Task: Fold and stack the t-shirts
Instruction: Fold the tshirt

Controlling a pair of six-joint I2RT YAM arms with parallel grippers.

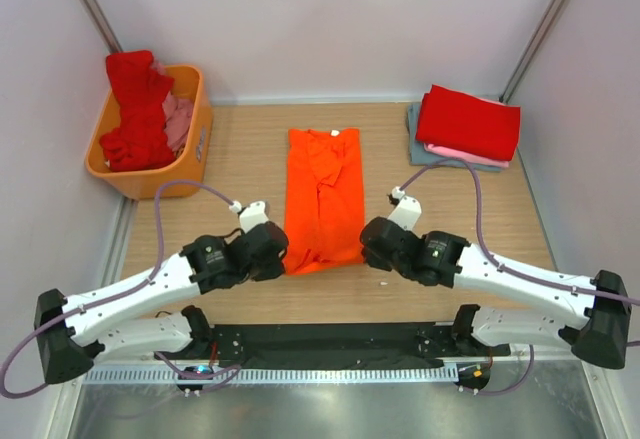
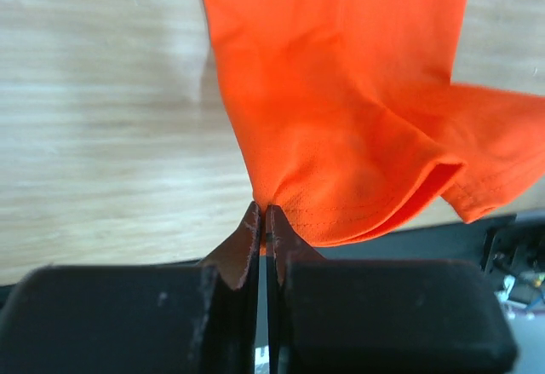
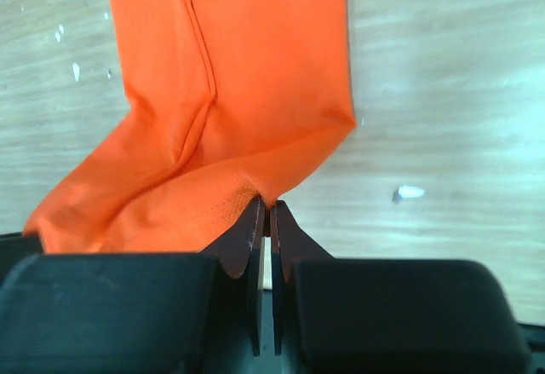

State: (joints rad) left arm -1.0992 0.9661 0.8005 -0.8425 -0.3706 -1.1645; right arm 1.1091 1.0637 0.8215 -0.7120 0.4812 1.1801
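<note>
A bright orange t-shirt [image 1: 322, 197] lies folded into a long strip in the middle of the wooden table, neck at the far end. My left gripper [image 1: 284, 252] is shut on the near left corner of its hem [image 2: 289, 208]. My right gripper [image 1: 364, 244] is shut on the near right corner [image 3: 255, 188]. Both corners are lifted a little off the table. A folded stack sits at the far right: a red shirt [image 1: 468, 122] on a pink one [image 1: 470, 157] and a grey-blue one [image 1: 418, 131]. More red [image 1: 135, 109] and pink [image 1: 178, 119] shirts lie crumpled in the basket.
An orange plastic basket [image 1: 196, 137] stands at the far left against the wall. White walls close in the table on three sides. A black strip [image 1: 330, 344] runs along the near table edge between the arm bases.
</note>
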